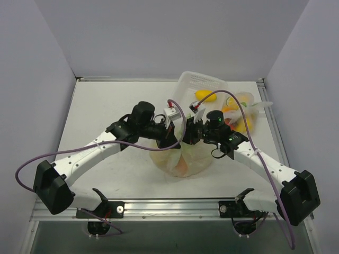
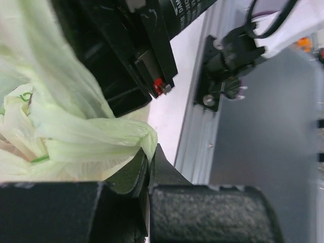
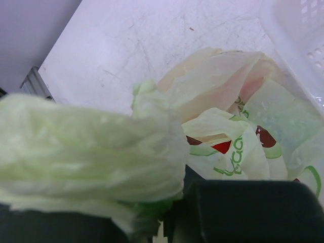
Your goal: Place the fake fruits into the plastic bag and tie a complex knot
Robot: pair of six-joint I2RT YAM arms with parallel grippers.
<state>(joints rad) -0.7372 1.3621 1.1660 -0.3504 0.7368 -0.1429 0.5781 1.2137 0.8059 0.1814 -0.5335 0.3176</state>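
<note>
Your left gripper (image 2: 148, 169) is clenched on a twisted strand of the plastic bag (image 2: 76, 136), and your right gripper (image 3: 169, 217) pinches another bunched strand. Both meet over the bag at the centre of the table (image 1: 106, 106). Beyond, at one o'clock, fake fruits (image 1: 204, 96) lie by the white basket (image 1: 193, 83).

This is a robotics lab test cell: a bare white tabletop (image 1: 116, 106) is boxed in by plain pale grey wall panels (image 1: 175, 37). A white-and-black left robot arm (image 1: 85, 156) and a matching right robot arm (image 1: 265, 164) are bolted to a silver aluminium rail (image 1: 169, 209) along the near edge. A thin purple cable (image 1: 20, 169) trails from them.
</note>
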